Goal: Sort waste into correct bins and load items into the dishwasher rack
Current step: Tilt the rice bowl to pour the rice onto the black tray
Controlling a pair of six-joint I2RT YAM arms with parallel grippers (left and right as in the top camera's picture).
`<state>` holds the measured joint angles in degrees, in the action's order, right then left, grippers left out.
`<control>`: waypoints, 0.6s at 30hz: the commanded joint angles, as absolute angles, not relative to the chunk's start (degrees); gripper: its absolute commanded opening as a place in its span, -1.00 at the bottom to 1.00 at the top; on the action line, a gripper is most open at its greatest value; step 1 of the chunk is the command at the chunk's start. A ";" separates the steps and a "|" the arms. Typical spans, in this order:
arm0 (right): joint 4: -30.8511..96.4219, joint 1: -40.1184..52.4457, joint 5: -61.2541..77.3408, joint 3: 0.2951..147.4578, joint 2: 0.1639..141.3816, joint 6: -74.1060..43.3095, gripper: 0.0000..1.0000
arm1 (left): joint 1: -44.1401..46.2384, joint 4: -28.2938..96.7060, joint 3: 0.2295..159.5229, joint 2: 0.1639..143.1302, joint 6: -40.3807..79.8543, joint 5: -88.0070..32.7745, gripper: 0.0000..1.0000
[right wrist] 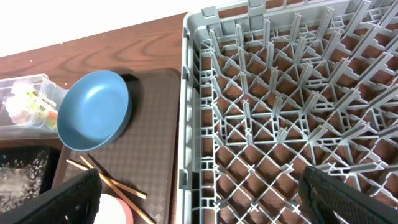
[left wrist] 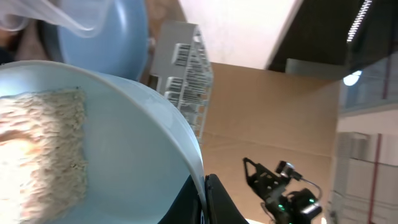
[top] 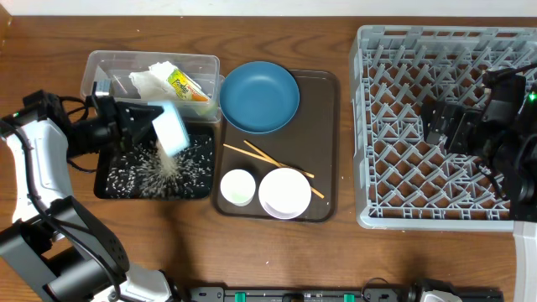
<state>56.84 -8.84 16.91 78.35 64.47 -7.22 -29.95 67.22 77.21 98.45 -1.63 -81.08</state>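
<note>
Light-blue bowl [top: 172,128] tilts in the left claw [top: 146,121] over black tray [top: 100,181].

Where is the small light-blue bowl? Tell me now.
The small light-blue bowl is on the left of the overhead view, tipped in the left pincer above the black tray, spilling rice, beside the clear tub.
</note>
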 commanded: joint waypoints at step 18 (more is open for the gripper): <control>57.25 -9.15 16.95 78.96 64.51 -7.68 0.99 | -30.28 67.48 77.03 97.41 -0.14 -90.13 -0.88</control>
<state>57.19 -8.84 16.91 78.35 64.47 -7.22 -29.95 67.26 77.21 98.45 -0.84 -88.25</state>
